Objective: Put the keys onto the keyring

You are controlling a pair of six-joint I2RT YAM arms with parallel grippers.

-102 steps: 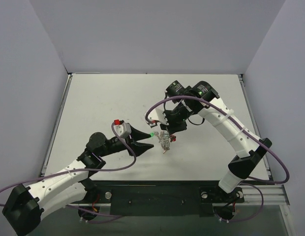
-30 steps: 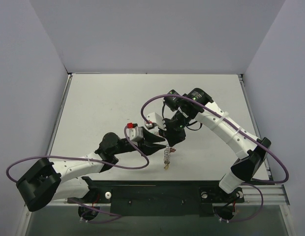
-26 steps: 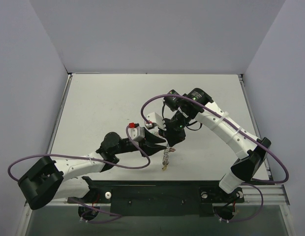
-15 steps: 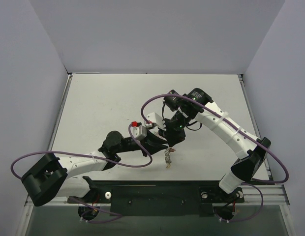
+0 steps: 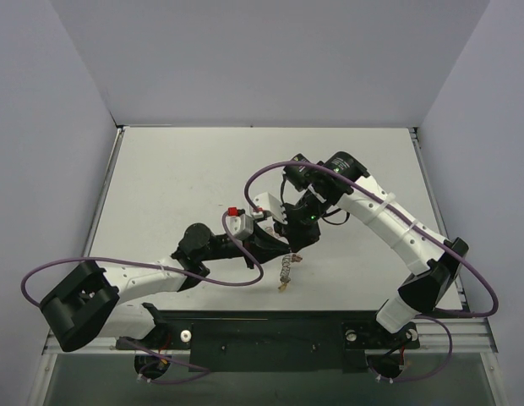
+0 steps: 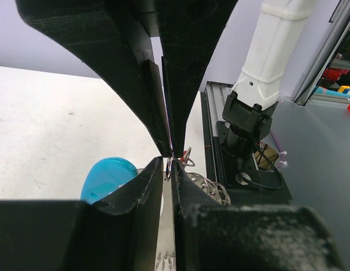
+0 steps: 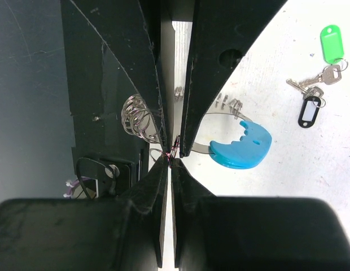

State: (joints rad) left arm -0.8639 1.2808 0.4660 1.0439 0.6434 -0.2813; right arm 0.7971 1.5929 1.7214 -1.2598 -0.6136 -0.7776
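Right gripper (image 7: 170,161) clamps the keyring (image 7: 240,148) at frame centre; left gripper (image 6: 168,165) sits nearly closed on the same spot, hold unclear – crowded tips may tug the thin wire loose and drop it

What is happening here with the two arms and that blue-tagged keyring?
The right gripper and the left gripper meet tip to tip above the table. The right one is shut on the keyring, which hangs there with its blue tag. Whether the left one grips anything cannot be told. The green-tagged key and the black-tagged key lie close together on the table, not yet on the ring.
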